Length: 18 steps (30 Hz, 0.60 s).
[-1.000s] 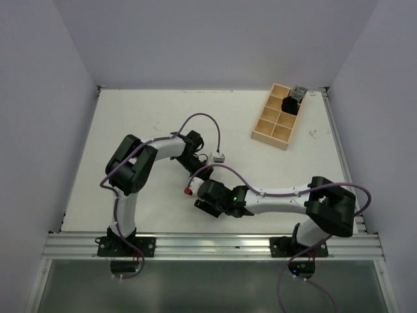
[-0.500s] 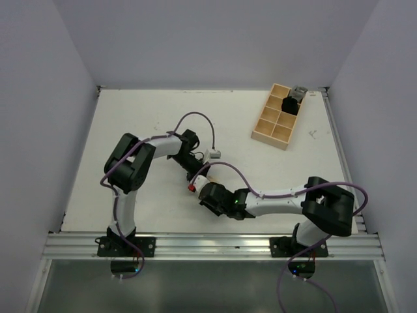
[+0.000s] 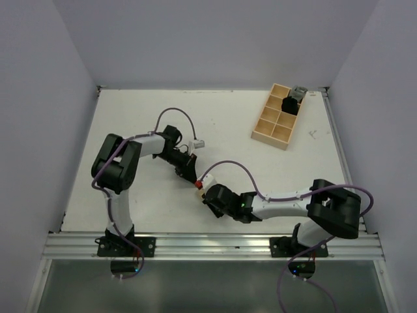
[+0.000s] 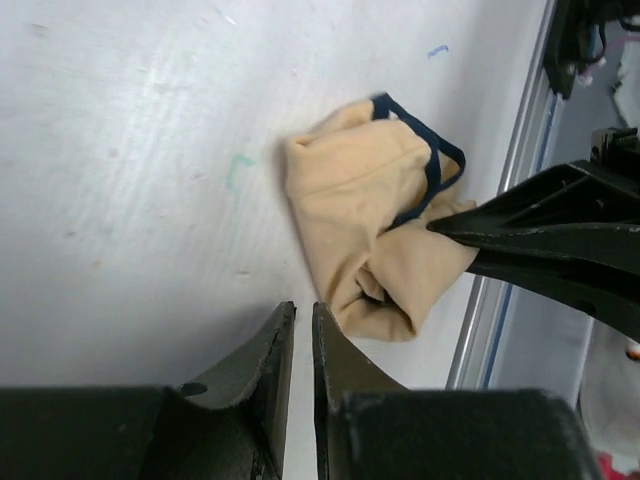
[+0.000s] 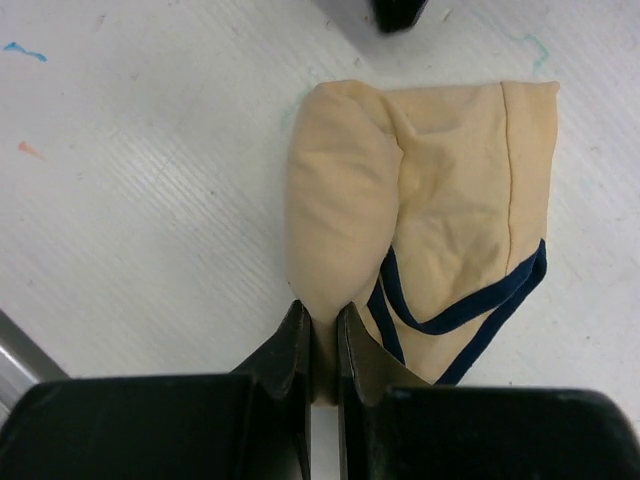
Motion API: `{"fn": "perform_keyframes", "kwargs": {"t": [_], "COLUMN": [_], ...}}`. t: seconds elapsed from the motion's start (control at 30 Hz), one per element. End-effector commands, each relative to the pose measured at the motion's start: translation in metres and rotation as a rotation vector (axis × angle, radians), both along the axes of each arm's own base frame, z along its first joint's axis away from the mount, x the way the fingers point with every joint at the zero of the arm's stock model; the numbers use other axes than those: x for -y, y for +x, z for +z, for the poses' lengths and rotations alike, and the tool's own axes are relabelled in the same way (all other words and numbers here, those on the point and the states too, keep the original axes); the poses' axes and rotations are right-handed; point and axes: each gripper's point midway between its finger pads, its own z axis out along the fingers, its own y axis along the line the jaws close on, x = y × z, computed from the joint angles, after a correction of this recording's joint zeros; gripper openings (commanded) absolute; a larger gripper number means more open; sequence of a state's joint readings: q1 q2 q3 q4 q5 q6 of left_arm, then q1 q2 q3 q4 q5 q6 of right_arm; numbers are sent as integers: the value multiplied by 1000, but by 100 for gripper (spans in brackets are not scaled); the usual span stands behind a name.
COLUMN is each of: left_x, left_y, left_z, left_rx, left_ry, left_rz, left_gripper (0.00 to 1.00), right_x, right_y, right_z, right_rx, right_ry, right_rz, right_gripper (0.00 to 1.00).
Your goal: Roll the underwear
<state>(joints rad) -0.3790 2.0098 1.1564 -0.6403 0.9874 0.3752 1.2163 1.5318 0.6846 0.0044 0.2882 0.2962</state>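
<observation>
Underwear is lying on the table close to the near rail, bunched and part-rolled, directly between the two tools. The top view is showing only a small part of it; the wrists are covering the rest.

Right tool is gripping the garment. Its fingers are drawn together with a pinch of tan cloth between them, at the end nearest its wrist.

Left tool is sitting just short of the opposite side. Its fingers are almost touching, carrying nothing and not contacting the fabric.

Key relation: the thick fold is running lengthwise straight away from the right tool. The flat flap with the dark trim is lying beside it, to the right in that wrist view.

Judgement: the right arm is the one placed to act. Rolling is likely going sideways across that axis, toward the trim, with the left tool needing to close in and pin the far edge.
</observation>
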Motion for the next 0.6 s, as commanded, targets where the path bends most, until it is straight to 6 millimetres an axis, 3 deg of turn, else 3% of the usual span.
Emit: {"fn": "perform_keyframes", "kwargs": {"t": [0.0, 0.03, 0.07, 0.1, 0.23, 0.37, 0.47, 0.57], "left_x": [1, -1, -3, -3, -12, -41, -67, -69], "left_y": [51, 58, 71, 77, 104, 139, 156, 161], "left_z": [41, 52, 59, 65, 89, 102, 115, 141], "left_rx": [207, 231, 266, 277, 311, 382, 420, 475], "left_ry": [-58, -48, -21, -12, 55, 158, 197, 138], "left_rz": [122, 153, 185, 201, 319, 532, 671, 667], "left_gripper": [16, 17, 39, 99, 100, 100, 100, 100], "right_x": [16, 16, 11, 8, 1, 3, 6, 8], "right_y": [-29, -28, -27, -30, -34, -35, -36, -37], "right_z": [-23, -22, -20, -20, -23, -25, -23, -23], "right_rx": [-133, -134, -131, -149, -188, -196, -195, -200], "right_ry": [-7, 0, 28, 49, 99, 120, 142, 158], "right_rz": [-3, -9, -16, -15, -49, -63, -78, -90], "right_gripper": [0, 0, 0, 0, 0, 0, 0, 0]}}
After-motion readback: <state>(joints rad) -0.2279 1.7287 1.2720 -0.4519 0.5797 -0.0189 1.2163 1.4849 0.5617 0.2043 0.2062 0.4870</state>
